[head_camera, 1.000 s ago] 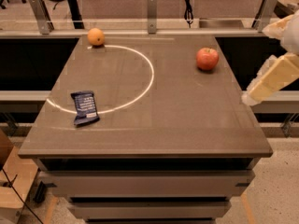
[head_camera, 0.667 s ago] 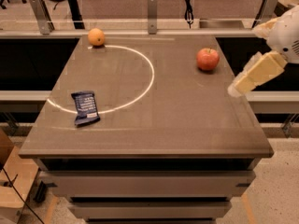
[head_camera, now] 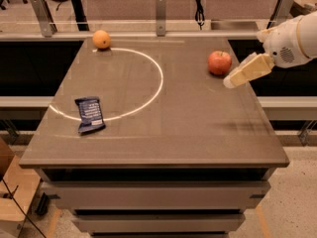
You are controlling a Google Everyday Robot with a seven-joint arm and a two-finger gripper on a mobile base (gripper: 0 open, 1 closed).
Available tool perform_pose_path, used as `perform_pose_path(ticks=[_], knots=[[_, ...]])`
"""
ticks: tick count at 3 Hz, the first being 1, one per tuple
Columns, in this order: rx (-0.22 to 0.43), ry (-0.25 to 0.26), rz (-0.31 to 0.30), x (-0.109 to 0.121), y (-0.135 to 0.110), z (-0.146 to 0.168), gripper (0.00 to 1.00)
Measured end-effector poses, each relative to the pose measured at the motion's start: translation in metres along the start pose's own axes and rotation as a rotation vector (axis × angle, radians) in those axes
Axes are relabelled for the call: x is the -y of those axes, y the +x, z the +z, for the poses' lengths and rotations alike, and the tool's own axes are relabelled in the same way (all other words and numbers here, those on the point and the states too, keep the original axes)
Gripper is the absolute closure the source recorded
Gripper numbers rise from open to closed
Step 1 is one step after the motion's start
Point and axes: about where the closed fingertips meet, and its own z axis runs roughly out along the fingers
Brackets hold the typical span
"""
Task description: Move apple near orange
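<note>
The red apple sits on the brown table at the back right. The orange sits at the back left of the table, far from the apple. My gripper comes in from the right on a white arm. Its cream-coloured tip is just to the right of the apple and slightly nearer the front, above the table top. It holds nothing that I can see.
A dark blue snack packet lies at the front left of the table. A bright curved line of light runs across the table top. Metal railing posts stand behind the back edge. The table's right edge is close under the arm.
My gripper has moved left and toward the back, from beyond the table's right edge to just beside the apple. The apple, orange and packet have not moved.
</note>
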Motion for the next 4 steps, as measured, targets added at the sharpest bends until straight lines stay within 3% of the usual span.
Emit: perform_pose_path(ticks=[2, 4], knots=[[0.021, 0.019, 0.024, 0.002, -0.003, 0.013, 0.00], [0.140, 0.013, 0.074, 0.024, -0.019, 0.068, 0.00]])
